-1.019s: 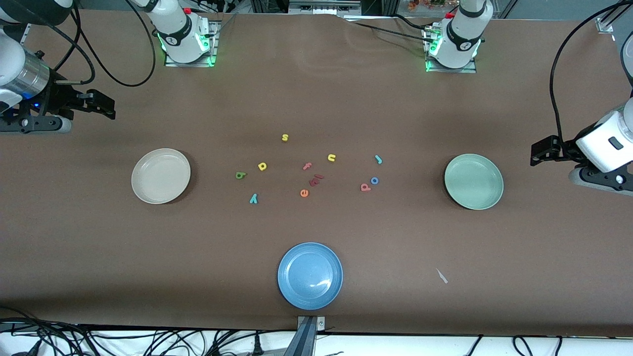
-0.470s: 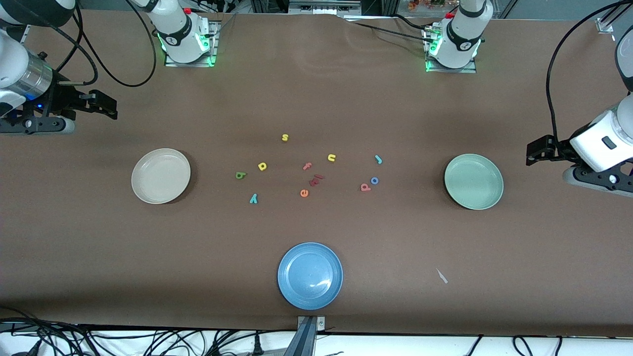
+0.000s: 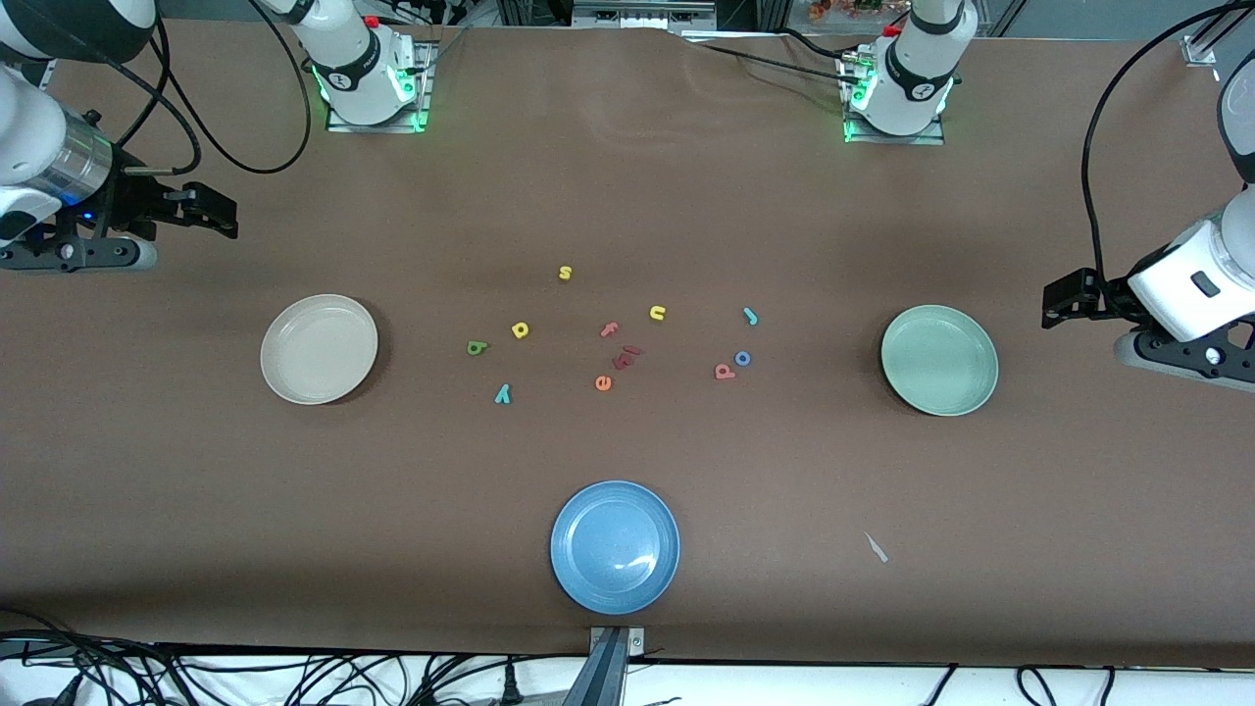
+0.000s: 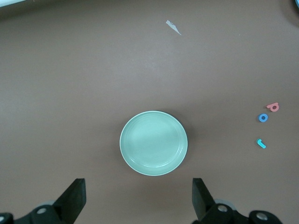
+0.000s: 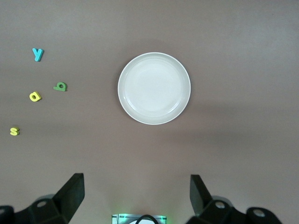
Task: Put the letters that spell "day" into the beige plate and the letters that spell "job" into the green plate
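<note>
The beige plate (image 3: 319,349) (image 5: 154,88) lies toward the right arm's end and holds nothing. The green plate (image 3: 939,360) (image 4: 153,149) lies toward the left arm's end, also bare. Between them on the table lie the olive-green letter (image 3: 476,347), yellow round letter (image 3: 521,330) and teal "y" (image 3: 502,394). Closer to the green plate are the teal "j" (image 3: 750,316), blue "o" (image 3: 742,358) and pink round letter (image 3: 725,371). My right gripper (image 3: 211,211) (image 5: 137,196) hangs open over the table's end by the beige plate. My left gripper (image 3: 1064,299) (image 4: 138,198) hangs open by the green plate.
A blue plate (image 3: 615,546) sits near the front edge. Other letters lie mid-table: yellow "s" (image 3: 565,273), yellow "u" (image 3: 657,313), pink "f" (image 3: 610,329), dark red pieces (image 3: 626,356), orange "e" (image 3: 603,382). A small white scrap (image 3: 876,547) lies nearer the front.
Both grippers have drifted slightly inward toward the plates, still open. The letters and plates have not moved.
</note>
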You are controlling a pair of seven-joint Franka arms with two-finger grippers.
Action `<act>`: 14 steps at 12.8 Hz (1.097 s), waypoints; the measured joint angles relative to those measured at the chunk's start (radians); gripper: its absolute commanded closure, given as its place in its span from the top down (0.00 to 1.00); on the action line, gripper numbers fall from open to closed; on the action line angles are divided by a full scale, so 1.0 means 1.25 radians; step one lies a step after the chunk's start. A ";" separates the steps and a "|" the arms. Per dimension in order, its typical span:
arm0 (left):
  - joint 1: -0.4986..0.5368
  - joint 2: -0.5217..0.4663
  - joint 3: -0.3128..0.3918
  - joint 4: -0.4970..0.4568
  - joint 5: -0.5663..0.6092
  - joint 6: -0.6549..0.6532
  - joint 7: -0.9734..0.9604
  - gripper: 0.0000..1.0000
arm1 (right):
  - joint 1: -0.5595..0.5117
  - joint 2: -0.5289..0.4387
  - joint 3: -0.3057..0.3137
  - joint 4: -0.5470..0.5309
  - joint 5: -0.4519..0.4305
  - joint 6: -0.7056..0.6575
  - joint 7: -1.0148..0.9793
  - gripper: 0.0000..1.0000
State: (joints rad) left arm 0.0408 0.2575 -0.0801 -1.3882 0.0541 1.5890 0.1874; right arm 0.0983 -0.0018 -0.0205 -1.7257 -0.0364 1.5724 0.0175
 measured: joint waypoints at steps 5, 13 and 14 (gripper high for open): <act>-0.047 0.005 -0.001 -0.015 -0.015 -0.002 -0.152 1.00 | 0.026 0.006 0.003 0.000 0.002 -0.001 0.000 1.00; -0.197 0.121 -0.008 -0.082 -0.144 0.015 -0.641 1.00 | 0.143 0.045 0.009 -0.002 0.021 0.025 0.087 1.00; -0.219 0.134 -0.009 -0.108 -0.144 0.046 -0.695 1.00 | 0.166 0.061 0.010 -0.004 0.022 0.048 0.141 1.00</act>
State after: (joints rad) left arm -0.2331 0.4252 -0.0911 -1.5230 -0.1261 1.6467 -0.6808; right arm 0.3053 0.0740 -0.0083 -1.7300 -0.0092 1.6324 0.1937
